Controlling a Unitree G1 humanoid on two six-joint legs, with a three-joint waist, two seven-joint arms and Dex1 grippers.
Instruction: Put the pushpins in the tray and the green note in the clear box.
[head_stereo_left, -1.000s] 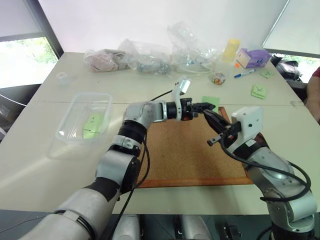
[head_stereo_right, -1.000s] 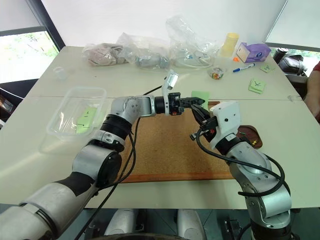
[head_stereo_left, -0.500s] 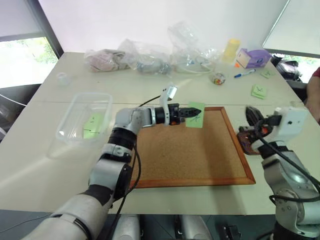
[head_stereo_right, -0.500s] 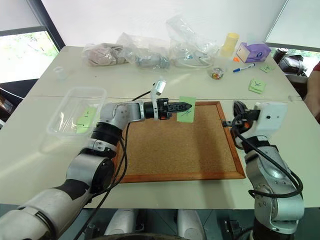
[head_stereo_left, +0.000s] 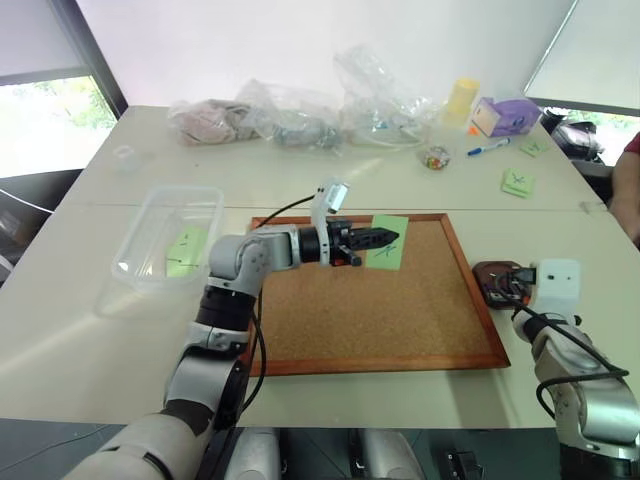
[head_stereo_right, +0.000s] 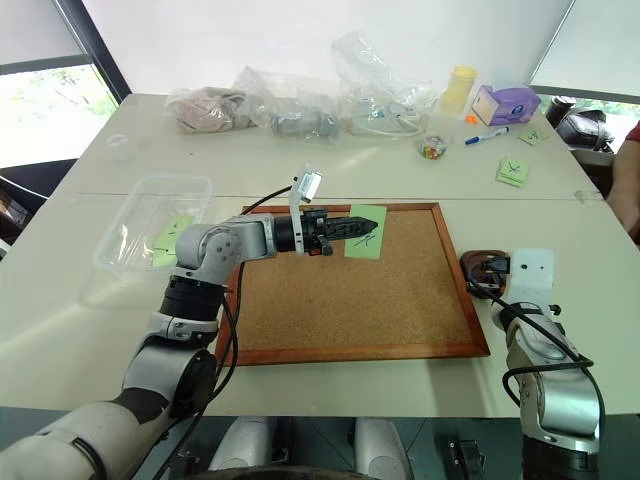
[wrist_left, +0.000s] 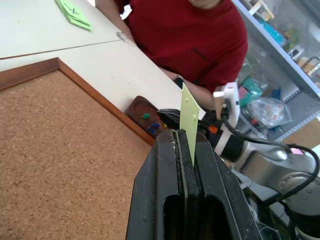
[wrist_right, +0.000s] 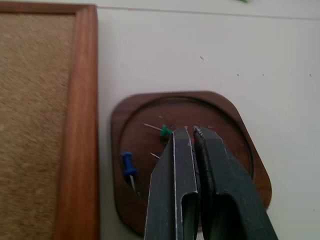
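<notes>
Note, pale green, is pinched by one edge between the shut fingers of the left gripper, held above the far part of the corkboard. Its free side sticks out beyond the fingertips. The clear box sits on the table well to the left of the board, with another green note inside. The right gripper is clenched, its tips just over the tray, which lies just beside the board's right edge. A blue pin and a green pin lie in the tray.
</notes>
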